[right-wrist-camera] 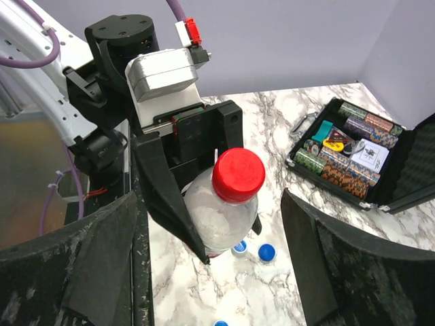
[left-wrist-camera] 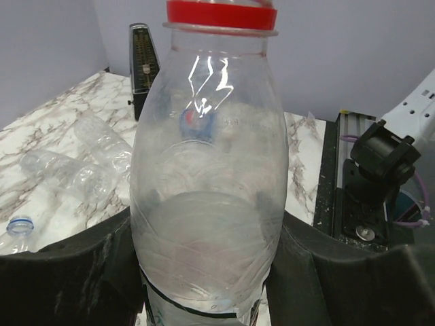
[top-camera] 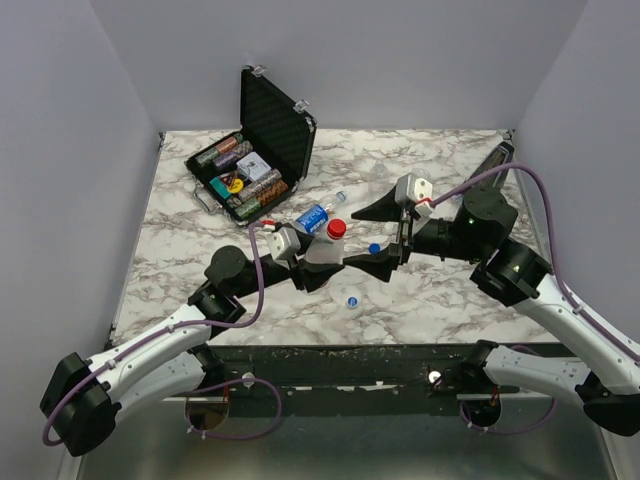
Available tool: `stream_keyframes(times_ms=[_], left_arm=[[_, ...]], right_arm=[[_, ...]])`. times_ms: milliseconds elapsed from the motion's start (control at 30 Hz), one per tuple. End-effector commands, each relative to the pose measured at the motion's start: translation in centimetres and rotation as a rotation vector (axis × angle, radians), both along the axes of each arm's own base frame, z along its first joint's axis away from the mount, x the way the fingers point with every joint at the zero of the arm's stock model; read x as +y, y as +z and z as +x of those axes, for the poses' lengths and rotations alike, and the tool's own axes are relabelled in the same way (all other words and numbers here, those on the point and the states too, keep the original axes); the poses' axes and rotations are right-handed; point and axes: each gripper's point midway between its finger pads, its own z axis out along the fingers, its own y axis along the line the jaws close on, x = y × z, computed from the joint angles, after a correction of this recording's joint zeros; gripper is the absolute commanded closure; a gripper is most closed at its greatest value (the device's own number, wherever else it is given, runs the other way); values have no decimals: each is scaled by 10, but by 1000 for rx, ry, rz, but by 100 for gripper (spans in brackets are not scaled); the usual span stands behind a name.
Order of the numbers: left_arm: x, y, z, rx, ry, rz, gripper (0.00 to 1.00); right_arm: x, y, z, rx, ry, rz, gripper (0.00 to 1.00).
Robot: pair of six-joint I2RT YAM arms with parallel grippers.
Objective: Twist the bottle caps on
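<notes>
A clear bottle [top-camera: 322, 248] with a red cap [top-camera: 337, 229] on its neck stands upright in my left gripper [top-camera: 320, 264], which is shut on its body. In the left wrist view the bottle [left-wrist-camera: 207, 156] fills the frame between the fingers [left-wrist-camera: 81, 272], with the cap [left-wrist-camera: 221, 13] at the top. My right gripper [top-camera: 358, 238] is wide open. Its fingers [right-wrist-camera: 102, 258] stand on either side of the red cap [right-wrist-camera: 238, 174] without touching it. Loose blue caps [right-wrist-camera: 266, 252] lie on the table under the bottle. A blue-label bottle [top-camera: 314, 215] lies behind.
An open black case of poker chips [top-camera: 250, 170] stands at the back left, also in the right wrist view [right-wrist-camera: 360, 153]. Empty clear bottles [left-wrist-camera: 81, 170] lie on the marble table [top-camera: 450, 290]. A whitish cap [top-camera: 352, 299] lies near the front edge.
</notes>
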Motion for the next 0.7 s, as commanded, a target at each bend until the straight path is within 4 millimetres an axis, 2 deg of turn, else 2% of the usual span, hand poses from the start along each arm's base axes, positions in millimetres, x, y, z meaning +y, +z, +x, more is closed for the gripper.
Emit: stream_keyframes(times_ms=[0,333,667], left_arm=[[-6,23,-14,-74,-91,-37,37],[-5,26,-14,-77,-87,-44,37],[6,16,17,-3,100,-18,37]], right_arm=[[6,7,1,-15,18,18,7],[14,5,-12,3,121,14,8],[8,4,-26,24,157,21,8]])
